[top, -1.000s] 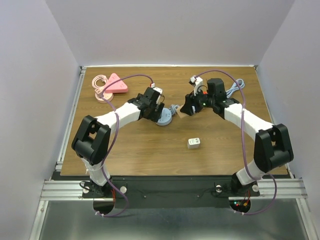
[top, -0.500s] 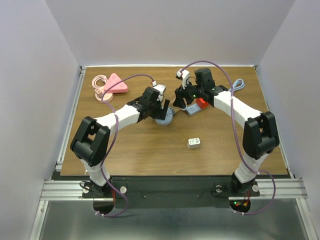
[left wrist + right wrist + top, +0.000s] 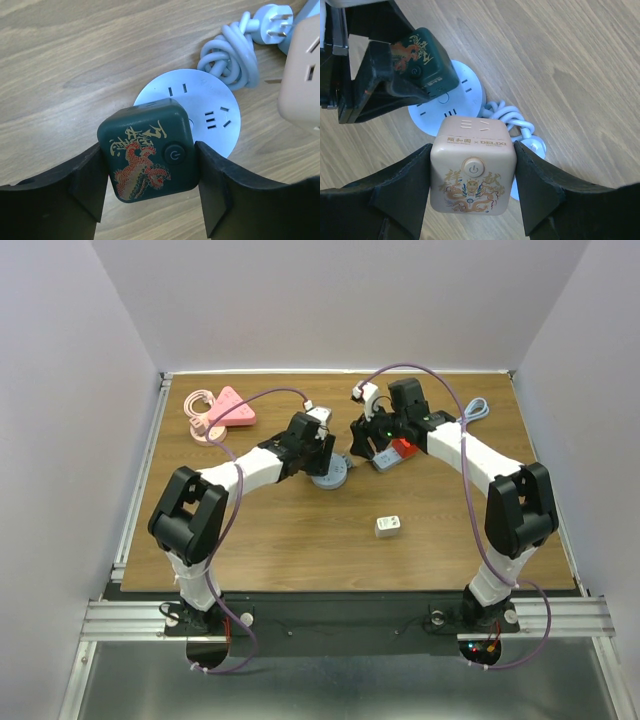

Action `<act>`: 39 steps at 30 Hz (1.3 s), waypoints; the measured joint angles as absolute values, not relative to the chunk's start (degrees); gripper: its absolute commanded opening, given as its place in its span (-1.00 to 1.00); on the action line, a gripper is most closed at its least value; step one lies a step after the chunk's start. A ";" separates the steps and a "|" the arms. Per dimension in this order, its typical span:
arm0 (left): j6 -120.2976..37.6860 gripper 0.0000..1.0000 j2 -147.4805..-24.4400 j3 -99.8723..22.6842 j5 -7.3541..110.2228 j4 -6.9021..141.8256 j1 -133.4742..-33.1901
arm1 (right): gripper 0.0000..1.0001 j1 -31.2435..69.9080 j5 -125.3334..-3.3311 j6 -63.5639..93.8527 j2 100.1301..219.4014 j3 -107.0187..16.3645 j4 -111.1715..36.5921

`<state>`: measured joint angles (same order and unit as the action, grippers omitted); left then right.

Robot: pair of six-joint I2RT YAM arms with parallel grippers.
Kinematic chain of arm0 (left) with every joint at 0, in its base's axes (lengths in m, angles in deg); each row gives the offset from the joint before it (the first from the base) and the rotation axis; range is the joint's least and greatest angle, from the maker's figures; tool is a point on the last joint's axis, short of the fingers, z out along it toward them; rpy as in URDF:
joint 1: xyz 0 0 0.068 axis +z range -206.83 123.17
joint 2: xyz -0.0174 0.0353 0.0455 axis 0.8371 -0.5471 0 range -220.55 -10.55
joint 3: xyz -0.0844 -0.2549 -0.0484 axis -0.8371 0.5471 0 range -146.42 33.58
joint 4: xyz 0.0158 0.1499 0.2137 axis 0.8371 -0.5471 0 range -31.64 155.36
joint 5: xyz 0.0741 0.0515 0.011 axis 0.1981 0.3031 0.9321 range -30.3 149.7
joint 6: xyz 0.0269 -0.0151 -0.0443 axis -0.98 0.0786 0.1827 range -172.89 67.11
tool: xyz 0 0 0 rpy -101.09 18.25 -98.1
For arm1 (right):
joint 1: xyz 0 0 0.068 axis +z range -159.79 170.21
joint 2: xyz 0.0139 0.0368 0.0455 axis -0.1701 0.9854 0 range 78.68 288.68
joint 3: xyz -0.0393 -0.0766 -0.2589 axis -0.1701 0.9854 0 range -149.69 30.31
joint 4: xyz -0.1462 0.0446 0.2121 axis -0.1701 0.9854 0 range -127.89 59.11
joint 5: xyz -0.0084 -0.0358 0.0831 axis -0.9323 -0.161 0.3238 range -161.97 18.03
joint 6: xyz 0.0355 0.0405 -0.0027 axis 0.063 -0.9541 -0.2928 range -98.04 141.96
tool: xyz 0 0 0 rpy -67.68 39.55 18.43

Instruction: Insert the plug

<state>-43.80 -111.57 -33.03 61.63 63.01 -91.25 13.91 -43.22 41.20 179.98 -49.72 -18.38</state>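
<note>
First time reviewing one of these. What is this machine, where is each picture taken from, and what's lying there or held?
These are two robot arms bolted at the near edge of a wooden table, the left arm and the right arm, each ending in a two-fingered hand. The overhead picture comes from a fixed camera above and behind them. The other two come from cameras on the wrists, looking past each hand's fingers. The left hand grips a dark green cube over a round pale socket with a coiled pale blue cable. The right hand holds a beige cube close by. Elsewhere on the table lie a pink power strip and a small white cube.
</note>
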 measured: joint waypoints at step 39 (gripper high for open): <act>-56.42 -1.00 -112.70 -40.16 59.40 46.59 -92.40 | -0.99 16.29 -48.20 40.15 169.01 -44.67 -14.95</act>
